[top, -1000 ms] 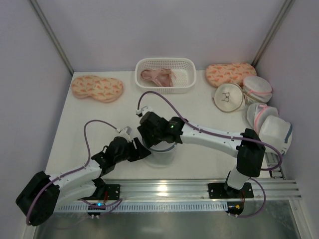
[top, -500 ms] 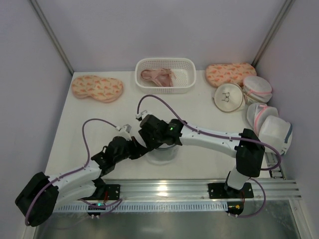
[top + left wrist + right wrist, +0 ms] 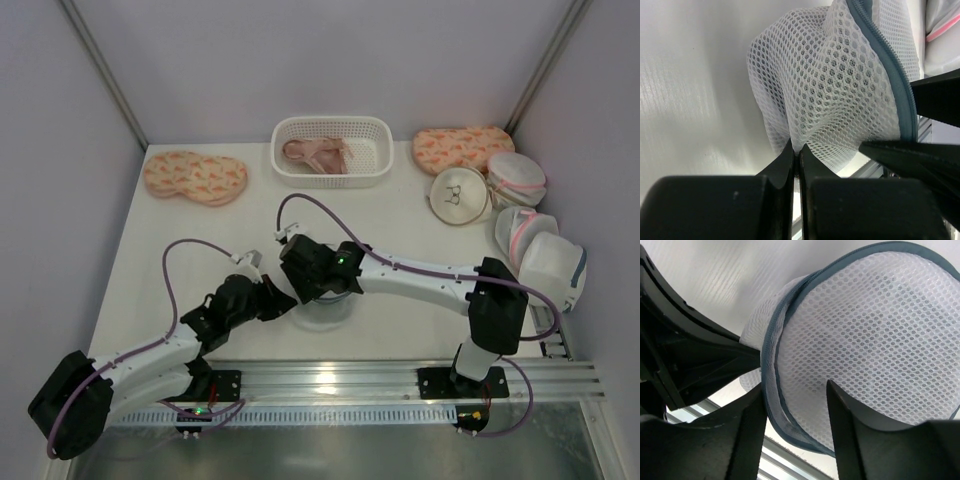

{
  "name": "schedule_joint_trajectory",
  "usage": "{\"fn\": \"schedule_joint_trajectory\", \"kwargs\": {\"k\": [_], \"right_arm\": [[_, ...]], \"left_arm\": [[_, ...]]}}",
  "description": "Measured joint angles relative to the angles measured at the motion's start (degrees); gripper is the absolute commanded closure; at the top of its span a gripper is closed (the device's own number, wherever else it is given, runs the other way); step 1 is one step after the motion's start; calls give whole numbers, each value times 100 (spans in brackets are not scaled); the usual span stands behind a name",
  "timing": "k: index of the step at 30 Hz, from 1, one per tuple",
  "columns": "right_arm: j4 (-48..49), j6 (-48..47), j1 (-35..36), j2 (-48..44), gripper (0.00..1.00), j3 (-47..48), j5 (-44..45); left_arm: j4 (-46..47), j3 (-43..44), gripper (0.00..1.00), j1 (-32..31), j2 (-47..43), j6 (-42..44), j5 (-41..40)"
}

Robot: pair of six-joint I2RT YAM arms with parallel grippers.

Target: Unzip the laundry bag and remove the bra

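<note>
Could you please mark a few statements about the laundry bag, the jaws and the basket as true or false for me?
1. The left gripper has its jaws shut on a fold of the laundry bag mesh. True.
2. The right gripper has its jaws shut tight with nothing between them. False: they stand apart, with the bag's grey zip rim between them.
3. The white basket holds a pale pink bra. True.
4. The laundry bag lies inside the white basket. False: it sits on the table between the two grippers.
</note>
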Motion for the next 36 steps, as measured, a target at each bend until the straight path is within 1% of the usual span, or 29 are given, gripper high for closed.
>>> {"fn": "schedule_joint_trajectory", "kwargs": {"k": [2,5,9,13,16,19,23,29,36], "right_arm": [[55,-35,0,-81,42,-98,-68],[173,-96,0,-409,40,-354,-306],[365,-181,0,-1014,39,-531,-581],[522,-197,-39,-1333,39,-529,-522],[483,-184,-74,-1209,38,-492,-271],[448,-160,-105,-866,38,-424,-7],[424,-155,-116,-503,38,-417,133],[490,-160,-116,-321,38,-417,-39],[662,-190,-98,-245,38,-415,-564]], "left_arm": [[-42,-2,100,0,2,2,-17],[-76,-24,100,0,2,4,-35],[-116,-52,100,0,2,7,-35],[-120,-55,100,0,2,13,-35],[-122,-55,100,0,2,13,-35],[-140,-55,100,0,-17,13,-35],[-234,-55,100,0,-168,13,-37],[-417,-55,100,0,-393,13,-81],[-459,-57,100,0,-396,9,-81]]}}
